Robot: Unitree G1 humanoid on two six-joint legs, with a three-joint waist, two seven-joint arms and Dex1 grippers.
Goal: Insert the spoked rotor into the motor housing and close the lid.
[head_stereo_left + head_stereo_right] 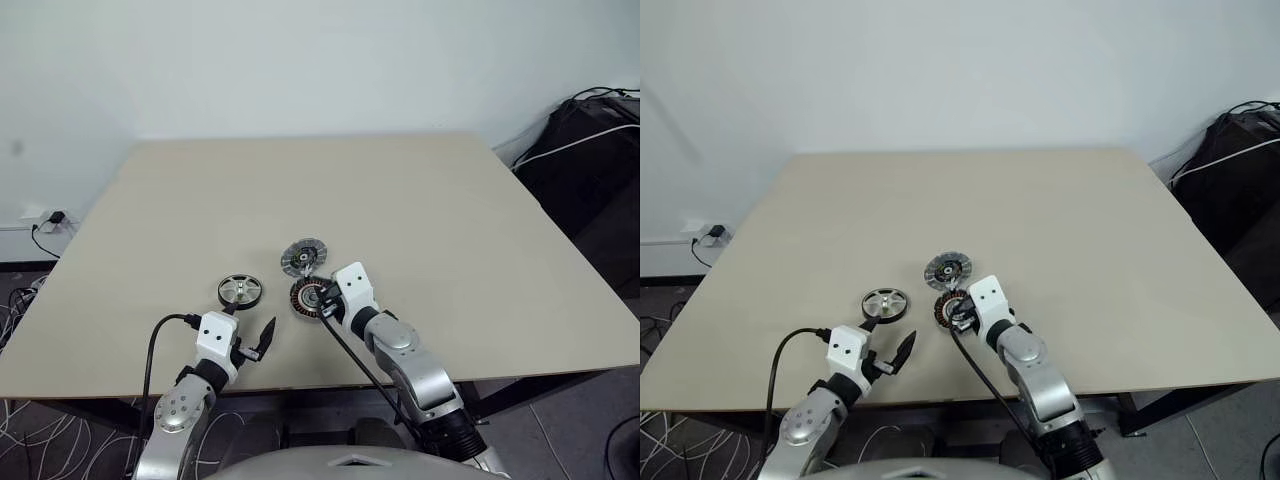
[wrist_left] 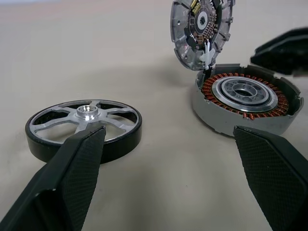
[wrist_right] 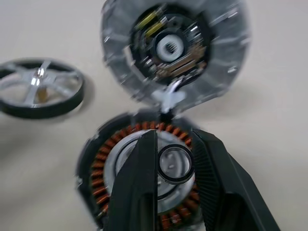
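The spoked rotor (image 1: 240, 290) lies flat on the table near the front edge, a silver wheel with a dark rim. To its right sits the motor housing (image 1: 308, 297), its copper windings (image 2: 240, 101) uncovered. The lid (image 1: 304, 257) stands tilted up at the housing's far edge, joined to it by a small white tab. My right gripper (image 1: 323, 302) hovers just over the housing's centre (image 3: 175, 163), its fingers (image 3: 139, 183) a narrow gap apart with a small round part between them. My left gripper (image 2: 168, 131) is wide open just in front of the rotor (image 2: 84, 127), apart from it.
The beige table (image 1: 400, 200) stretches far behind the parts. Its front edge runs just under both wrists. A black cable (image 1: 152, 350) loops from the left wrist. A dark bag with cables (image 1: 590, 140) stands off the table's right side.
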